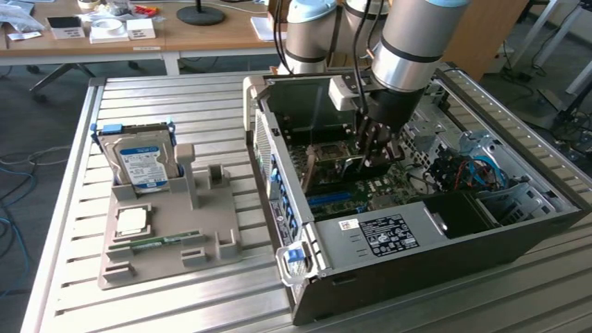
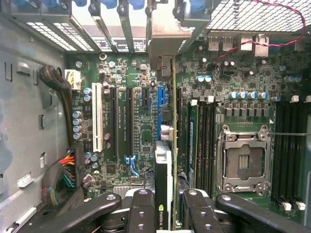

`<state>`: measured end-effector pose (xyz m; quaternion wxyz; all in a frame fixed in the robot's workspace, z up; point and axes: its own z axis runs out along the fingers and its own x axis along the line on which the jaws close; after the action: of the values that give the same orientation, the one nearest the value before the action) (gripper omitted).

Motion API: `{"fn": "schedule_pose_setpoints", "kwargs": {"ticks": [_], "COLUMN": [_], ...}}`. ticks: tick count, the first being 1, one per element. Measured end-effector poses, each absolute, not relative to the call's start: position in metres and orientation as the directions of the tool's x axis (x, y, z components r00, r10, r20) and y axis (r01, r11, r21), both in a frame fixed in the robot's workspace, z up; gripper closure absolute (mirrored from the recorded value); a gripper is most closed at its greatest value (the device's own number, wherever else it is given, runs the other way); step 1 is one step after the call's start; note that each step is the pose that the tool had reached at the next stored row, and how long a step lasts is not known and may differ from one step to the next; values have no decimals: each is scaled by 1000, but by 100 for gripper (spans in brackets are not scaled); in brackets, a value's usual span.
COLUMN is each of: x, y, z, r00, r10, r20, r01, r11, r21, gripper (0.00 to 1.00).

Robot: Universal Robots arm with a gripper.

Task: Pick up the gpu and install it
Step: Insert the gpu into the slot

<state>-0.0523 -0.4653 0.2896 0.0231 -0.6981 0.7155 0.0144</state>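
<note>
- Checking in from the remote desk: the arm is down inside the open computer case (image 1: pixel 416 277), and the gripper (image 1: pixel 378 161) hangs over the motherboard (image 2: pixel 141 73).
- The fingers (image 2: pixel 143 208) aren't spread and aren't pressed flat together. They're pinching the gpu (image 2: pixel 163 179) from both sides, edge-on between them.
- From the wrist view, the card runs as a thin line away from the gripper (image 2: pixel 170 213) toward the back of the case. Its pale metal bracket (image 2: pixel 167 34) sits up at the row of rear slot openings.
- It's hanging just beside the blue slot (image 2: pixel 162 97), between that and the memory slots next to the CPU socket (image 2: pixel 243 155).
- So the pickup looks done, and I'd say we're in the install step, lining up over a slot.
- I can't tell whether the bottom edge is touching a slot or just hovering, because the card hides that.
- My read is that seating it needs the edge dead parallel with the slot, the bracket tongue in its rear gap, and a straight push with no tilt.
- The hard drive (image 1: pixel 138 163) and memory stick (image 1: pixel 152 243) sit on the parts tray (image 1: pixel 208 243), well apart from all this.
</note>
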Motion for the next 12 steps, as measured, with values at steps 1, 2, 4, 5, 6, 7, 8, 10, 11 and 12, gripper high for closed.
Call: {"fn": "schedule_pose_setpoints", "kwargs": {"ticks": [1,2,4,5,6,7,8,10,11,12], "x": [-52,-52,-52,-52,-52,-52,-52,-52,-52,-52], "y": [-465,-465,-465,-465,-465,-465,-465,-465,-465,-465], "z": [290,290,289,289,289,289,288,287,286,285], "r00": [-24,-24,-24,-24,-24,-24,-24,-24,-24,-24], "r10": [-998,-998,-998,-998,-998,-998,-998,-998,-998,-998], "r20": [-53,-53,-53,-53,-53,-54,-54,-53,-53,-53], "r01": [-1000,-1000,-1000,-1000,-1000,-1000,-1000,-1000,-1000,-1000], "r11": [25,25,25,25,25,25,25,25,25,25], "r21": [-12,-12,-12,-12,-12,-12,-12,-12,-12,-12], "gripper": [73,73,73,73,73,73,73,73,73,73]}}
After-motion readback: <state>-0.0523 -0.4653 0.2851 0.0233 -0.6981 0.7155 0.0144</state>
